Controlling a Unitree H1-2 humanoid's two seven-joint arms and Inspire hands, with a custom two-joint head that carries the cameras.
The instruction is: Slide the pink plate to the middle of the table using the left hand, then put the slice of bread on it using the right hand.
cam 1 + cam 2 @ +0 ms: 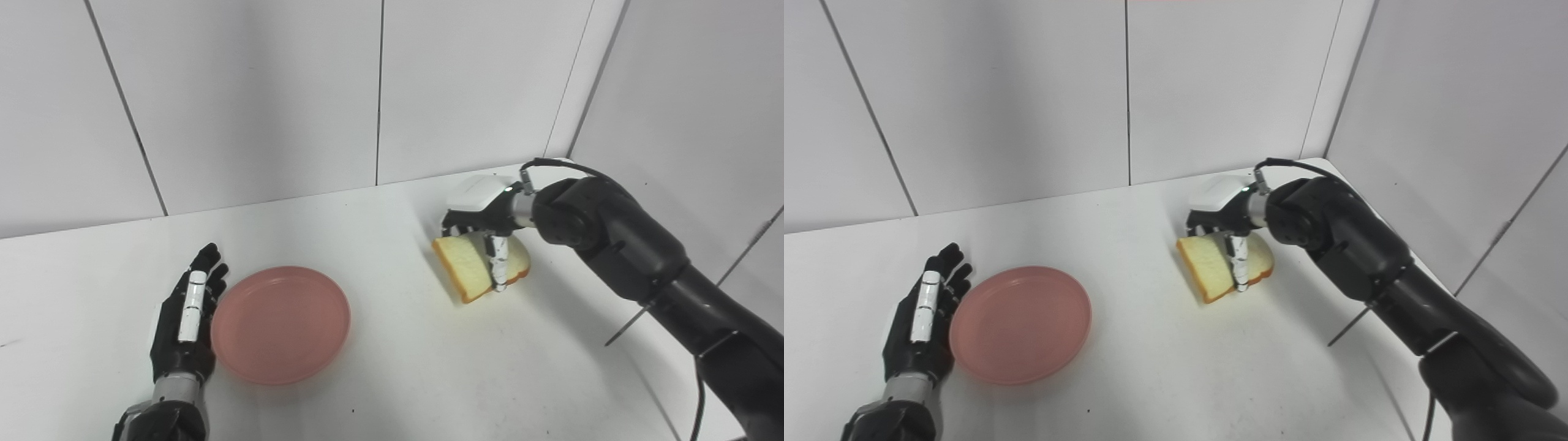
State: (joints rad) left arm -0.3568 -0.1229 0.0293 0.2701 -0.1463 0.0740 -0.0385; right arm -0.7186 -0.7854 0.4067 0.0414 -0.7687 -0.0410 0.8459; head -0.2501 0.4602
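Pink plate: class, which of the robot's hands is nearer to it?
Left. The left hand lies open right against the pink plate's left rim. The right hand is well off to the plate's right, gripping the slice of bread.

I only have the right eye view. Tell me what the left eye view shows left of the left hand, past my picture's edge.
Observer: More white table, with a faint dark mark at the picture's edge, well apart from the left hand.
Operator: Check that hand against the pink plate.
Observer: From this side it lies open along the plate's left rim. I see no gap.
Operator: Report the bread.
Observer: The right hand is shut on the slice of bread, which is tilted. There is shadow beside its lower corner, but I cannot tell if it clears the table.
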